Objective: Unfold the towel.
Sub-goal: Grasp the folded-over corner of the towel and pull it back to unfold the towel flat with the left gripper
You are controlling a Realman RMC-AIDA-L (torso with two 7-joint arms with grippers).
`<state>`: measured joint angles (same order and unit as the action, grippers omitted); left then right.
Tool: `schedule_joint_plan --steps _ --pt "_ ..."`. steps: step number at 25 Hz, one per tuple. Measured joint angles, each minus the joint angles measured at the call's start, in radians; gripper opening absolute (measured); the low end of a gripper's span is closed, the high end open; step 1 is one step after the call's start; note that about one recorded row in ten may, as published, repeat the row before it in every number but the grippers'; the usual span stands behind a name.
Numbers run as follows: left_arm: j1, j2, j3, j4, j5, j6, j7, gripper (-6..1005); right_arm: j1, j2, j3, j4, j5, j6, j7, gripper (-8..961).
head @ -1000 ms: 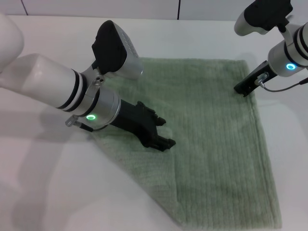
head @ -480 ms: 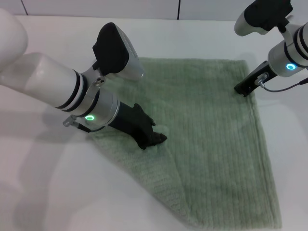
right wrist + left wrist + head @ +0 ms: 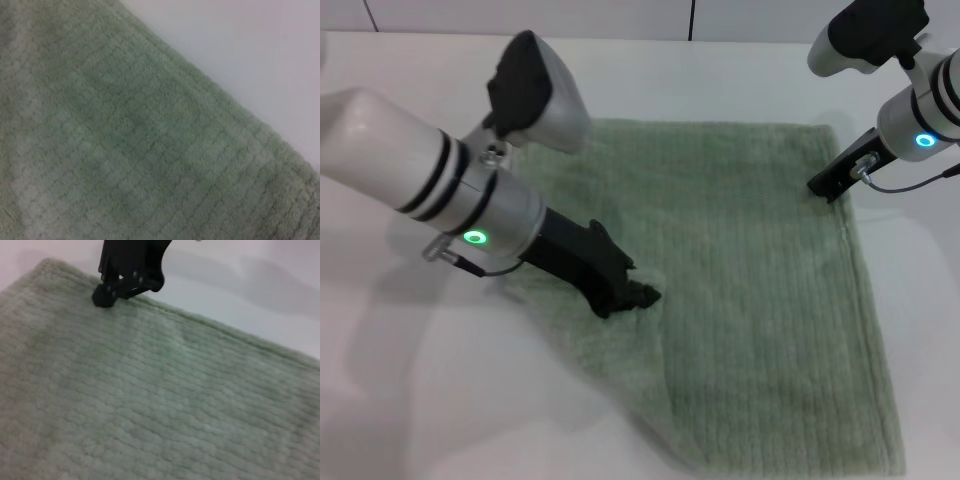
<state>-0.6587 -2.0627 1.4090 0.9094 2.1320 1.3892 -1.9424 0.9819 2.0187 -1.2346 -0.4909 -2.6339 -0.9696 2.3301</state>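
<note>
The sage-green towel [image 3: 760, 300] lies on the white table [image 3: 410, 400]. Its left part is folded over, with a slanted fold edge running to the near side. My left gripper [image 3: 632, 296] is low on the towel's left-middle and shut on a pinch of the top layer. My right gripper [image 3: 823, 187] rests on the towel's far right corner with its fingers together. It also shows in the left wrist view [image 3: 103, 295], tip down on the cloth by the edge. The towel fills the left wrist view [image 3: 150, 400] and the right wrist view [image 3: 125, 140].
Bare white table surrounds the towel on the left, the near side and the right [image 3: 930, 330]. A wall with a dark seam [image 3: 692, 20] runs along the far edge.
My left gripper went from open above the towel to shut on its top layer, then drew back a little to the left with the cloth. The right arm has not moved.
</note>
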Motion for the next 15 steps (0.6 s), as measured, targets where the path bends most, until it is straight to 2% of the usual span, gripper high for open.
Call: schedule_joint_plan --steps 5,8,15 --pt "-0.004 0.009 -0.118 0.002 0.041 0.12 0.006 66 -0.002 0.0 -0.005 0.0 0.0 0.0 0.0 16" --pt "-0.009 0.01 -0.161 0.002 0.079 0.167 0.006 66 -0.002 0.0 -0.007 0.001 0.0 0.001 0.0 16" --pt "-0.019 0.013 -0.21 0.02 0.161 0.265 -0.001 65 0.005 -0.002 -0.008 0.025 0.0 0.015 0.0 17"
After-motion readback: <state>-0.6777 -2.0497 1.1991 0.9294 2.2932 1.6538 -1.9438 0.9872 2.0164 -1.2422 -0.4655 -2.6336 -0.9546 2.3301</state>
